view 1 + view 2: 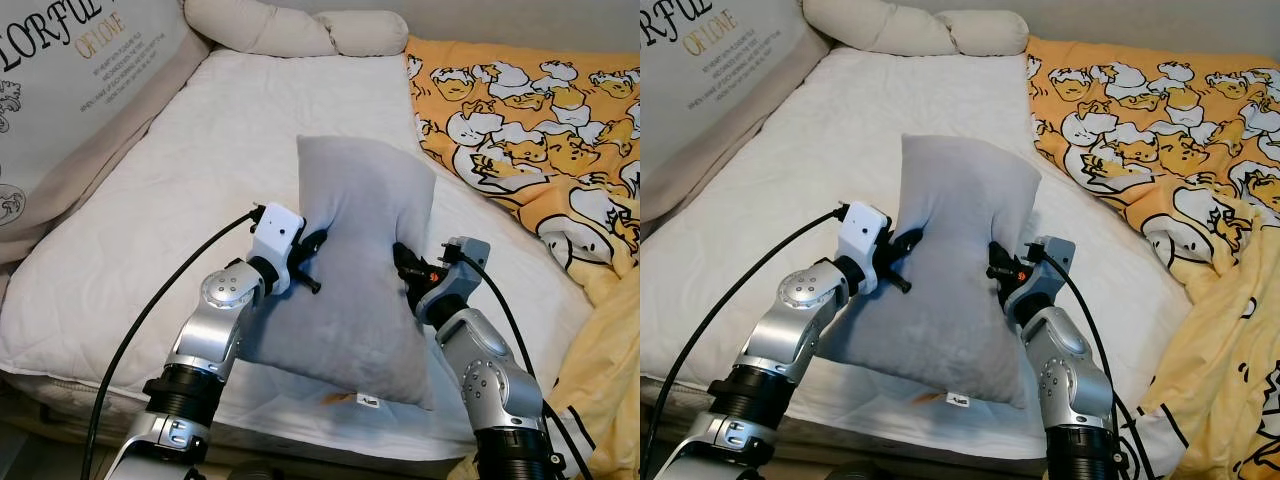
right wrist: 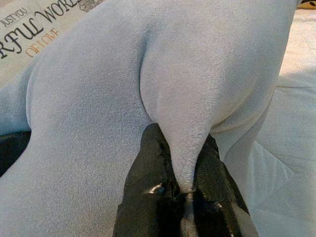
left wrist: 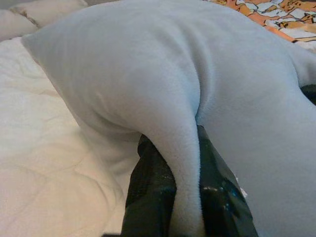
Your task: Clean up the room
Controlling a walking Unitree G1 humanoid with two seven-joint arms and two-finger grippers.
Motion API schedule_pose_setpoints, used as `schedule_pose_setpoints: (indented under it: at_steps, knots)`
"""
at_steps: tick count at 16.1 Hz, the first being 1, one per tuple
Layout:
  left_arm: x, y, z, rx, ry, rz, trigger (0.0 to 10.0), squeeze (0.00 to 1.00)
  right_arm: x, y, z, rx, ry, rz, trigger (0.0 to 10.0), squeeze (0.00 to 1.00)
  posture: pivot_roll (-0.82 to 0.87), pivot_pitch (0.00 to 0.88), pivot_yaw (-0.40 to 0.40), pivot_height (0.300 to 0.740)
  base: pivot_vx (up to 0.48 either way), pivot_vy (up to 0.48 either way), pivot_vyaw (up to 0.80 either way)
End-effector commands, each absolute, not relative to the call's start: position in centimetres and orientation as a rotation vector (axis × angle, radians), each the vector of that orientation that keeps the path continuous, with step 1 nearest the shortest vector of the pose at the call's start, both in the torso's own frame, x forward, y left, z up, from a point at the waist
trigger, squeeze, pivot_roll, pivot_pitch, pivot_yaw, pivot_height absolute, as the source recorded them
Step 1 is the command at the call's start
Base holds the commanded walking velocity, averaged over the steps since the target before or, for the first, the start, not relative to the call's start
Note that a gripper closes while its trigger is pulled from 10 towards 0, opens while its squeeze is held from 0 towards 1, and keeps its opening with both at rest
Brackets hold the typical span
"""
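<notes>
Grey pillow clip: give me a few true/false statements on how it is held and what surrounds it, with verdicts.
1. Both end effectors pinch the pillow. True: the left end effector and the right end effector each clamp a fold.
2. The pillow lies on the floor. False: it is over the white mattress.
3. A yellow blanket lies to the robot's right. True.
4. The pillow is orange. False: it is grey.
</notes>
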State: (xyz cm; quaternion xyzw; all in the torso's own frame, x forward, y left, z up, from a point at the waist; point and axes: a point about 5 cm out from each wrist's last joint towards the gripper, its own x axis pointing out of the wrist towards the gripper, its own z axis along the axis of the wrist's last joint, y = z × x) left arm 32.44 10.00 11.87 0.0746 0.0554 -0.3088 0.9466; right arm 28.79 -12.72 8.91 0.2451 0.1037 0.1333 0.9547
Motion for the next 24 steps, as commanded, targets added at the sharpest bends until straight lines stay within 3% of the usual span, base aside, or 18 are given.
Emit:
schedule_pose_setpoints:
  at_steps: [1, 24]
  knots:
    - [32.8, 9.7, 13.2, 0.173, 0.053, -0.627, 10.0, 0.0, 28.9, -12.2, 9.8, 0.473, 0.17, 0.291, 10.0, 0.0, 0.06, 0.0, 0.02, 0.74, 0.0, 0.356, 0.0]
    - [34.1, 10.2, 14.3, 0.233, 0.036, -0.619, 10.0, 0.0, 29.4, -11.3, 9.0, 0.471, 0.219, 0.254, 10.0, 0.0, 0.09, 0.0, 0.026, 0.74, 0.0, 0.403, -0.12]
